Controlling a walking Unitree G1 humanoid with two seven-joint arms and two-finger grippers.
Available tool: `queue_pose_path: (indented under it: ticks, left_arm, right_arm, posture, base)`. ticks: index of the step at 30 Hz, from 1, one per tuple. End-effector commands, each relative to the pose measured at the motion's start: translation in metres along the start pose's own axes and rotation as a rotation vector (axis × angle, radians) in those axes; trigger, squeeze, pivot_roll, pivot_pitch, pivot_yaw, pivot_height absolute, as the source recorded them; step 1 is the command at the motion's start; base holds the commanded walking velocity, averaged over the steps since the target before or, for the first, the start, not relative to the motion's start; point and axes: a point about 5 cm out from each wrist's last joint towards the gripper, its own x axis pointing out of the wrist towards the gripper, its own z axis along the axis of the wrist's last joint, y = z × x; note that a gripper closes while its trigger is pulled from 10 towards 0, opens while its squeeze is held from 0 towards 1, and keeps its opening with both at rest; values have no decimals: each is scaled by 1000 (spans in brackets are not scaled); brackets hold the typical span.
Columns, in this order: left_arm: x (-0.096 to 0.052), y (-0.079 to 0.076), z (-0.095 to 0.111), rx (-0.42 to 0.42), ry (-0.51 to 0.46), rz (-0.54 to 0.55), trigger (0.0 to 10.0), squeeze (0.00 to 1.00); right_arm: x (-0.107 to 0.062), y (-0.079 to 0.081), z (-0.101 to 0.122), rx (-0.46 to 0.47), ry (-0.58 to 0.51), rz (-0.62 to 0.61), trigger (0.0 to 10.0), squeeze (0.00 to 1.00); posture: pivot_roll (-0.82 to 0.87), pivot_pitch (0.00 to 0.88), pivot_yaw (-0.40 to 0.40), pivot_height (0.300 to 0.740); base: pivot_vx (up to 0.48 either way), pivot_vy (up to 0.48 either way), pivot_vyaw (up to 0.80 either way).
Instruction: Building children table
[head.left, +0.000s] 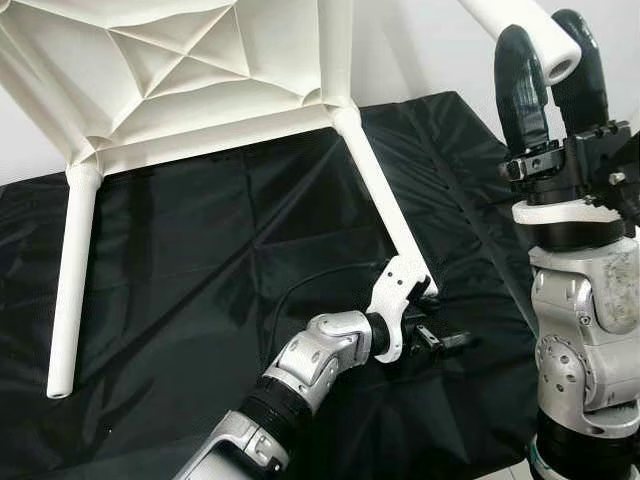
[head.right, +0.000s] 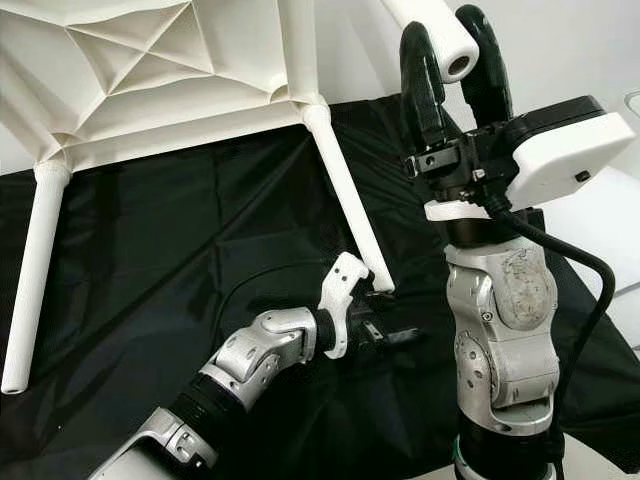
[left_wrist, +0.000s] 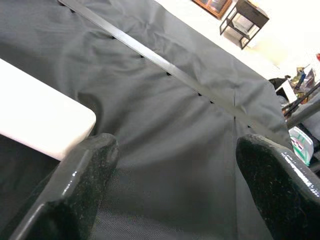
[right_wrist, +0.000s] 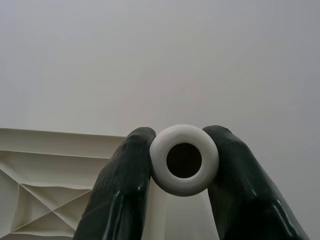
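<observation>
Right pincer (head.left: 551, 62) grips table leg (head.left: 525, 28) — slanted.

Black cloth (head.left: 200, 260), pale wall (right_wrist: 160, 60) behind.

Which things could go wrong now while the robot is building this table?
The right gripper pinches a round leg only near its open end, so it could swivel or slip. The left gripper is open beside another leg's foot; a nudge there could shift the tilted table.
</observation>
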Motion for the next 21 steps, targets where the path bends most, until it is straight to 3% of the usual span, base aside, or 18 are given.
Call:
queue_pose_path:
  ticks: [1, 14, 21]
  left_arm:
    - [6, 3, 1, -41, -16, 93, 10000, 0]
    - [11, 8, 4, -58, -49, 140, 10000, 0]
    - [13, 17, 9, -55, -58, 151, 10000, 0]
  right_arm:
    - [-11, 4, -32, 73, 204, 3, 10000, 0]
    - [-15, 7, -27, 125, 214, 1, 10000, 0]
    - [-21, 8, -11, 171, 216, 19, 10000, 0]
  posture:
    - [-138, 220, 123, 740]
    - [-152, 227, 130, 740]
    - [-195, 218, 150, 740]
  base:
    - [0, 0, 0]
    - [0, 0, 0]
    - [0, 0, 0]
